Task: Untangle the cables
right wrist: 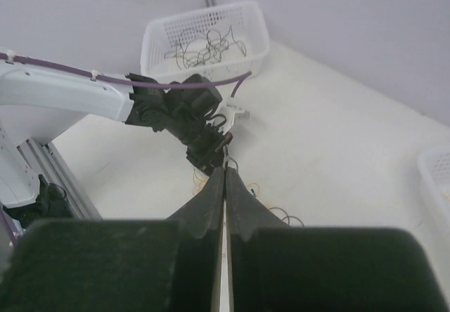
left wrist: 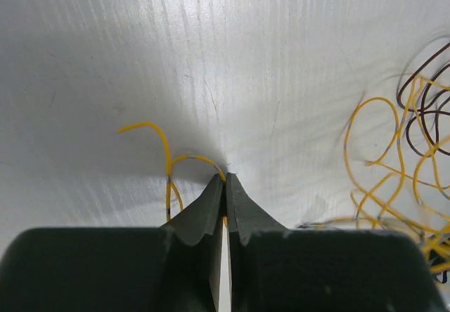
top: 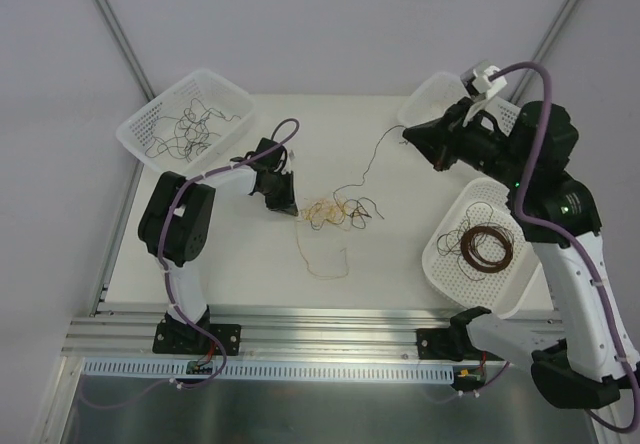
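Note:
The cables (top: 335, 212) lie in a small tangle of yellow-tan, brown and black strands at the table's middle. My left gripper (top: 286, 207) is down at the tangle's left edge. In the left wrist view it (left wrist: 226, 177) is shut on a yellow strand (left wrist: 167, 150), with the tangle (left wrist: 397, 178) to its right. My right gripper (top: 407, 134) is raised at the back right and shut on a thin dark strand (top: 368, 167) that runs down to the tangle. In the right wrist view its jaws (right wrist: 225, 170) are closed, pointing at the left arm (right wrist: 176, 112).
A white basket (top: 135, 129) with black wires stands back left; it also shows in the right wrist view (right wrist: 158, 34). A second basket (top: 425, 94) sits back right. A third basket (top: 440, 264) at right holds a brown ring coil (top: 487, 247). A loose tan strand (top: 322, 261) lies in front of the tangle.

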`<state>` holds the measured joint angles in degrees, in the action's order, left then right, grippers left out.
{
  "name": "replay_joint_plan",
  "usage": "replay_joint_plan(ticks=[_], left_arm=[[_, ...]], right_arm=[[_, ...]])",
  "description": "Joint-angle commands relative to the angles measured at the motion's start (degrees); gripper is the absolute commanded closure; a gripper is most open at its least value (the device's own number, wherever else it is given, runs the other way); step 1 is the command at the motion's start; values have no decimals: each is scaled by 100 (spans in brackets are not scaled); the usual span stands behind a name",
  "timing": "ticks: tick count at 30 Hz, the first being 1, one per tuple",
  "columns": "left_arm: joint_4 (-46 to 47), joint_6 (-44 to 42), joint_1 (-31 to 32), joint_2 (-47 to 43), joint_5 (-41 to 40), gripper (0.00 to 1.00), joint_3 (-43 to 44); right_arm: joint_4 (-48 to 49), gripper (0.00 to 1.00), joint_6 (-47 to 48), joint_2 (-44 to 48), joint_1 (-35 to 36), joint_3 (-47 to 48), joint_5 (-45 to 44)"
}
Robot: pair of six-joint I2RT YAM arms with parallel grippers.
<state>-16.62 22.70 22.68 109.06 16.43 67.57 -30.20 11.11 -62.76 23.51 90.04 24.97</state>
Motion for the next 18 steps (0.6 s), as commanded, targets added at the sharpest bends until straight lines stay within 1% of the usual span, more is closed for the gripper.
replay_joint_plan(ticks=[1, 7, 11, 13, 18], left_arm=[[-254, -99, -149, 98, -658, 100, -306], [-254, -3, -448, -51, -816, 100, -508], [-263, 42, -921, -253, -834, 100, -701], [-262, 76, -1063, -306, -554, 100, -719], [-306, 7, -1108, -490, -631, 100, -675]], right_arm=[[400, 99, -30, 431, -127, 277, -106], [918, 99, 162, 985, -171, 339, -1054], [1068, 99, 338, 1161, -171, 391, -1529], [1138, 99, 470, 1222, -171, 470, -1714], [1261, 99, 777, 1345, -171, 708, -2214]])
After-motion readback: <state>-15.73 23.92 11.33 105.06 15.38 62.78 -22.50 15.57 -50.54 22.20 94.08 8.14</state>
